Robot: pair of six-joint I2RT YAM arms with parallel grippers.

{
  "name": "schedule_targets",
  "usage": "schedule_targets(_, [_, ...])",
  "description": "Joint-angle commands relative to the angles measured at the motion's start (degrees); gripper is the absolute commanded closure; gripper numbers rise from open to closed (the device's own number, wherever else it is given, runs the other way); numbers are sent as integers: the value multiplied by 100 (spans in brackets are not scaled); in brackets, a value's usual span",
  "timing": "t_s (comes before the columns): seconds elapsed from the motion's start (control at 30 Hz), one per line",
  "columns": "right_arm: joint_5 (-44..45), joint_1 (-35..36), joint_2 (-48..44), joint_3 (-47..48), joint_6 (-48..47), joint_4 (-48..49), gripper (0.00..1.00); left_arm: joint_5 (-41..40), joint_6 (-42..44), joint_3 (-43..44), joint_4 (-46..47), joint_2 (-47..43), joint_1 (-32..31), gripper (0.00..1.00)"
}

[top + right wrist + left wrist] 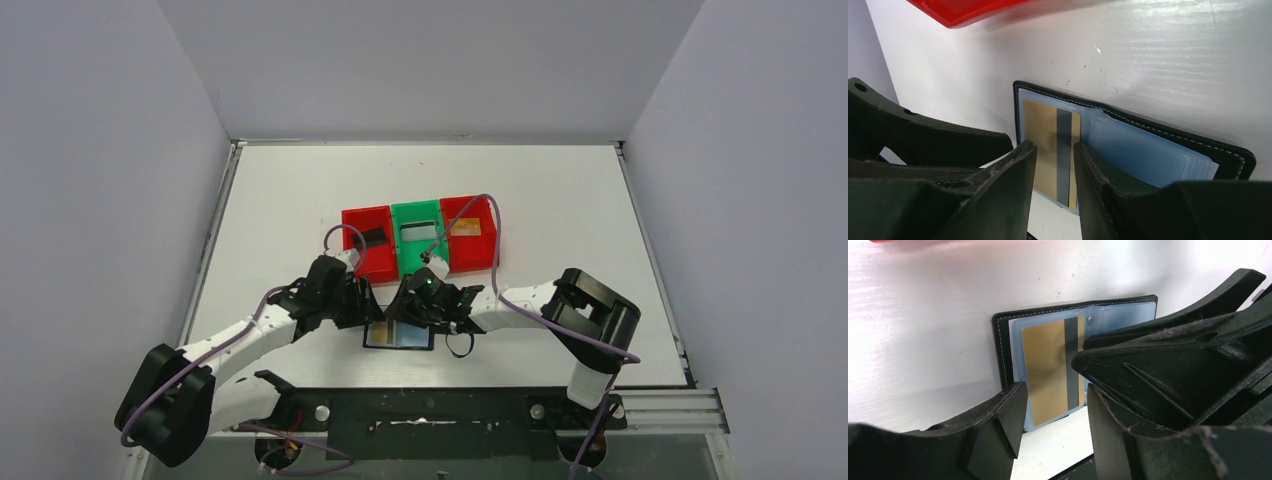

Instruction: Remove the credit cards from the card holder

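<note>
Two tools meet over the open card holder (398, 335) lying flat on the table (560, 200): the left tool (1054, 400) stands half-open astride its near edge, gripping nothing, and the right tool (1054, 155) is narrowly parted around the orange-gold card (1040, 135) pocketed inside, grip unclear.

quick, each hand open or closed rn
left hand: open, straddling the card holder, nothing gripped
right hand: jaws apart over the orange-gold card, not gripping it
</note>
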Motion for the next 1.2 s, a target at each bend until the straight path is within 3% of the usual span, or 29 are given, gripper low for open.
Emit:
schedule_targets(0.0, [76,90,-124,67,88,58,64,101,-27,34,264,-4,-15,53])
schedule_targets(0.27, [451,244,-316,191,145,-578,65,145,18,70,265,81,-22,55])
schedule_targets(0.43, [160,140,-224,41,191,-323,70,408,18,-17,429,160,-22,64])
schedule_targets(0.6, [436,221,-324,298,29,-760,68,499,47,-69,363,263,-34,67])
schedule_targets(0.9, [491,223,-701,251,-136,-796,64,148,-150,-106,194,-152,-75,66])
schedule_targets(1.17, [293,287,-478,152,131,-887,66,496,-81,-140,411,173,-130,64])
